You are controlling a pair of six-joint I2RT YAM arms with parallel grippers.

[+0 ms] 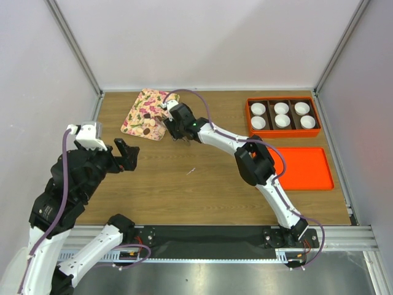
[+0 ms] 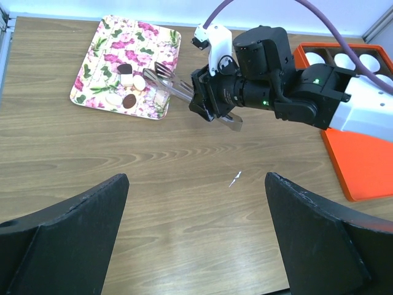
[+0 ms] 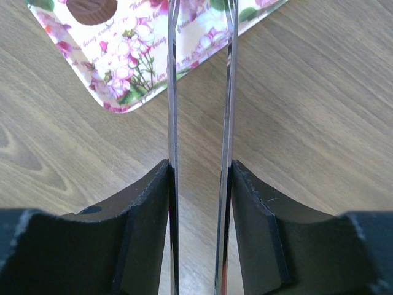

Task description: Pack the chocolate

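**Right gripper holds the tongs, chocolate just off the tips**

Overhead view: the right gripper (image 1: pixel 177 127) reaches across the table to the near right corner of the flowered tray (image 1: pixel 146 100). It is the nearer arm by far. The left gripper (image 1: pixel 126 154) hangs well apart from the tray, its fingers spread and empty. The orange box (image 1: pixel 282 132) with its white cups (image 1: pixel 258 109) sits far to the right.

Left wrist view: the right gripper (image 2: pixel 209 104) is clamped on the tongs (image 2: pixel 177 90). Their long axis runs from the fingers toward the tray (image 2: pixel 113 34), with the tips over the tray's near right part. One chocolate (image 2: pixel 124 69) lies just beyond the tips. Another sits by the tray's near edge, off to one side of the tongs.

Right wrist view: the right gripper (image 3: pixel 199 175) presses both arms of the tongs (image 3: pixel 171 92), and a gap shows between them. A chocolate (image 3: pixel 92 7) lies ahead, to the left of the left arm rather than between the two. The tongs will likely need to go forward and to that side.
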